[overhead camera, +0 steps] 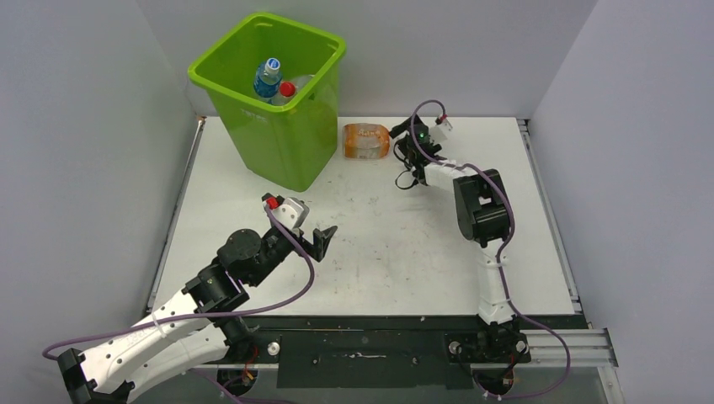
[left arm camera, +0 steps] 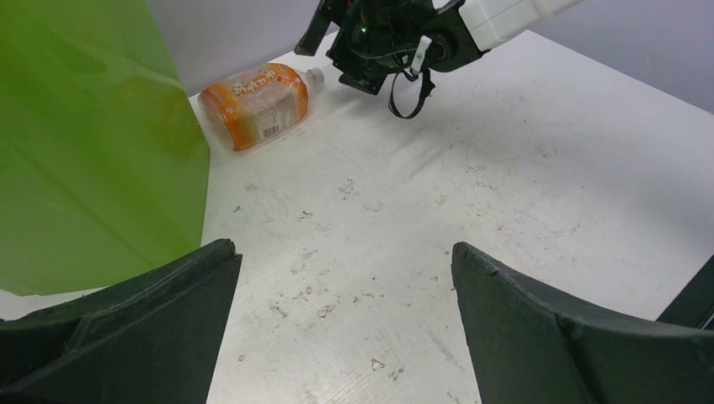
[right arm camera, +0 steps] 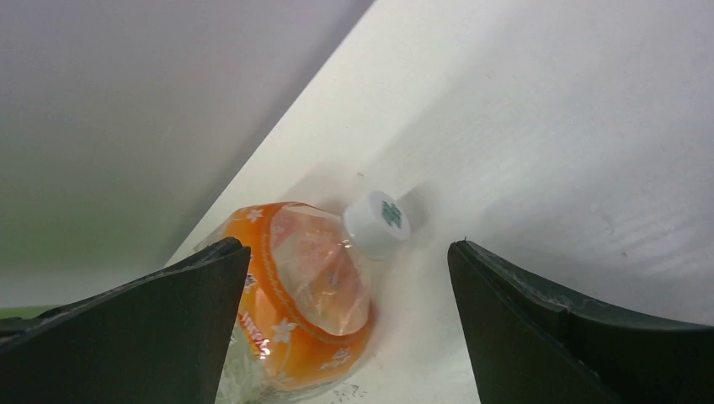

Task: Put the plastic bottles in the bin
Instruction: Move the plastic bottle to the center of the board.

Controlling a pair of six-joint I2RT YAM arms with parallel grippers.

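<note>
Table | right pincer spread facing orange bottle, arm stretched far | left pincer spread, arm raised

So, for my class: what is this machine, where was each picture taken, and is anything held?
It is two robot arms bolted to a table. The wide picture looks down from above; the other two come from cameras on each wrist, showing its own dark fingers. A lime-green bin holds bottles; one orange bottle lies on its side beside it. The right end effector is open near its white cap; the left end effector is open over the table. Nothing is held.
</note>
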